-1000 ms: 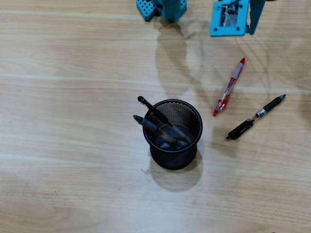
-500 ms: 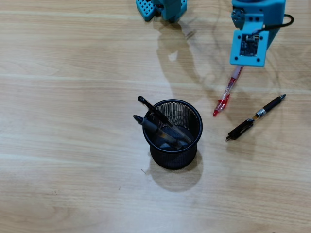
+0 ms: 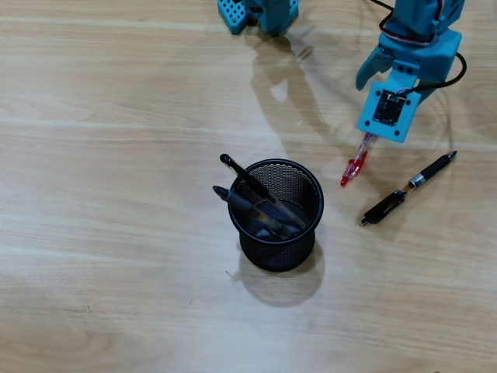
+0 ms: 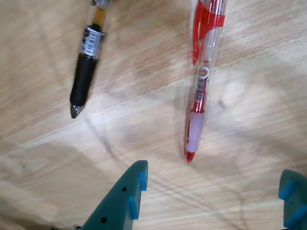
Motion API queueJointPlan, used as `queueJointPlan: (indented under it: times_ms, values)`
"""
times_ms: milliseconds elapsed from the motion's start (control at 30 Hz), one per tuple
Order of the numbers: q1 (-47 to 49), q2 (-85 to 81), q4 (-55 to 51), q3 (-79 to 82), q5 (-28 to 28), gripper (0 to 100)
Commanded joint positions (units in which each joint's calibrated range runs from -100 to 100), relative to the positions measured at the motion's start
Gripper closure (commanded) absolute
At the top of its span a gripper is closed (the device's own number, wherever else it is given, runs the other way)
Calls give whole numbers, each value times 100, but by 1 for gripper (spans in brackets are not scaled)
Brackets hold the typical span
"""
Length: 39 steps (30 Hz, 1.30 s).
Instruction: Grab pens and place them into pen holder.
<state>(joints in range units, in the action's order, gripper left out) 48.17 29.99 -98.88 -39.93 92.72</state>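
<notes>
The pen holder (image 3: 273,252), a round black mesh cup, stands mid-table in the overhead view. Two dark pens (image 3: 235,171) lean in it, their ends poking over its left rim. A red-and-white pen (image 3: 355,165) lies to the cup's right; the arm covers its upper end. A black pen with a silver band (image 3: 408,189) lies further right. My gripper (image 3: 386,110) hovers over the red pen's upper part. In the wrist view the red pen (image 4: 200,84) points at the gap between my fingers, and the black pen (image 4: 87,67) lies to its left. The gripper (image 4: 213,184) is open and holds nothing.
The arm's teal base (image 3: 259,13) sits at the top edge of the overhead view. A black cable (image 3: 460,68) loops beside the wrist. Bare wooden tabletop (image 3: 116,233) surrounds the cup.
The gripper has come down from the top edge of the overhead view and now covers the red pen's upper end. Pens and cup have not moved.
</notes>
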Motion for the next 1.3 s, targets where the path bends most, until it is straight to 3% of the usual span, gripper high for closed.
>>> queueJointPlan:
  times_ms: [0, 267, 600, 1067, 1267]
  values:
    - [-29, 105, -112, -25, 0, 69]
    - [-294, 351, 170, 47, -246, 69]
    - [-331, 309, 2557, 1830, -256, 69]
    - [-624, -269, 2694, 3016, -219, 69]
    - [-624, -447, 3933, 3893, -209, 70]
